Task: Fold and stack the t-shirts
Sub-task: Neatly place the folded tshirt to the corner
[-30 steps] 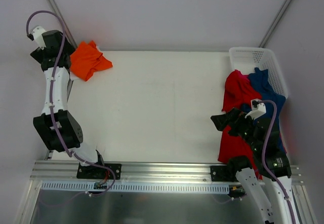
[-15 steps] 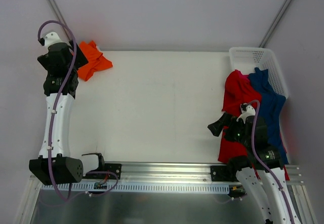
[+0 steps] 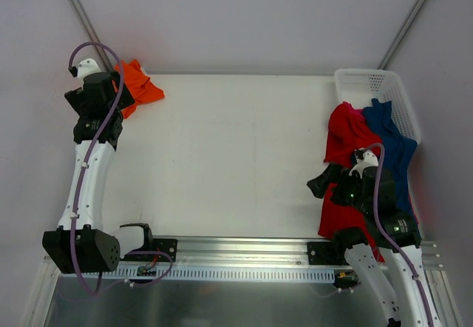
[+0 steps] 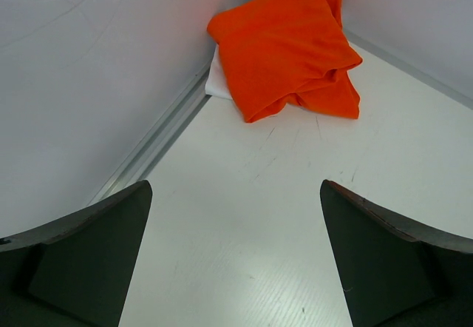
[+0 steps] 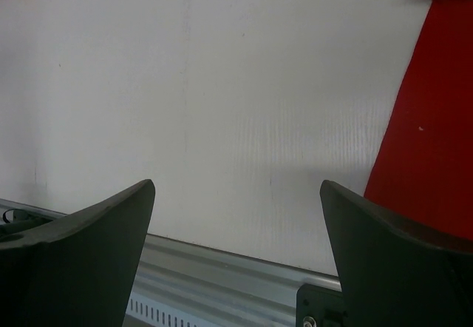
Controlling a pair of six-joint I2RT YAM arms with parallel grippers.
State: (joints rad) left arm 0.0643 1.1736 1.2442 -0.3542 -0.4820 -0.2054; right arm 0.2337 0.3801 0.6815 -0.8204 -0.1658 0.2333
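Observation:
The orange t-shirt (image 3: 143,87) lies folded in the table's far left corner, also in the left wrist view (image 4: 284,46). A sliver of the white t-shirt (image 4: 216,83) shows under it. My left gripper (image 3: 109,96) is open and empty, a short way in front of the stack (image 4: 236,268). The red t-shirt (image 3: 346,131) and the dark blue t-shirt (image 3: 392,146) hang crumpled out of the basket at the right. My right gripper (image 3: 319,183) is open and empty over bare table just left of the red cloth (image 5: 429,120), near the front edge (image 5: 236,260).
The white perforated basket (image 3: 369,83) stands at the far right corner. A metal rail (image 3: 236,249) runs along the table's near edge. Walls close in behind and to the left of the orange stack.
My left arm has swung right and back from the far left corner, now partly covering the orange shirt from above. My right gripper has shifted slightly down and nearer.

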